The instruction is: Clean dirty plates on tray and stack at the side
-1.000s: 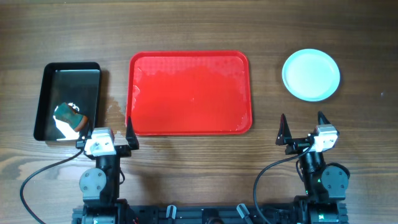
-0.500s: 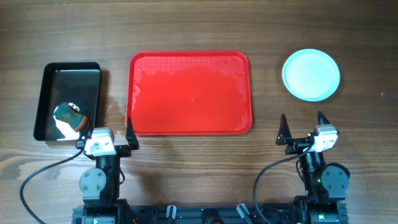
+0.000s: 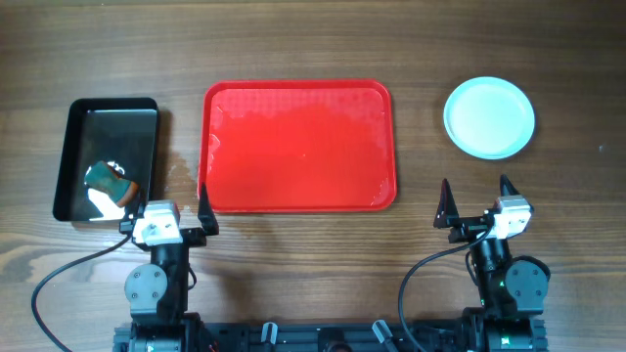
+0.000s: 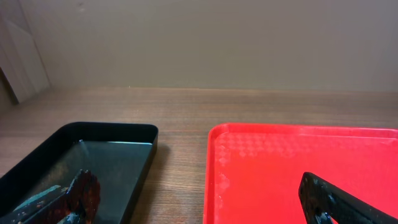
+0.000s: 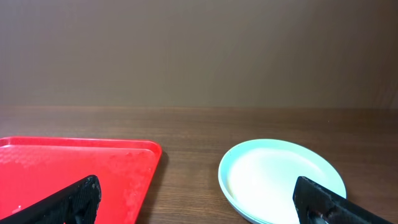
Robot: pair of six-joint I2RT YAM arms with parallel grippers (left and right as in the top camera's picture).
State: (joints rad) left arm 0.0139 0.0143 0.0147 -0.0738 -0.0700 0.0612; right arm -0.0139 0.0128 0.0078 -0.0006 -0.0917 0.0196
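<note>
The red tray (image 3: 298, 147) lies in the middle of the table with no plates on it; it also shows in the left wrist view (image 4: 298, 174) and the right wrist view (image 5: 68, 165). The pale mint-white plates (image 3: 489, 117) sit as a stack at the back right of the table, with no smear visible on top, also seen in the right wrist view (image 5: 280, 177). My left gripper (image 3: 174, 207) is open and empty at the tray's near left corner. My right gripper (image 3: 475, 198) is open and empty near the front edge, in front of the plates.
A black glossy tray (image 3: 106, 156) stands at the left, holding a greenish cloth or sponge (image 3: 110, 183). A faint wet patch marks the wood between the two trays (image 3: 181, 171).
</note>
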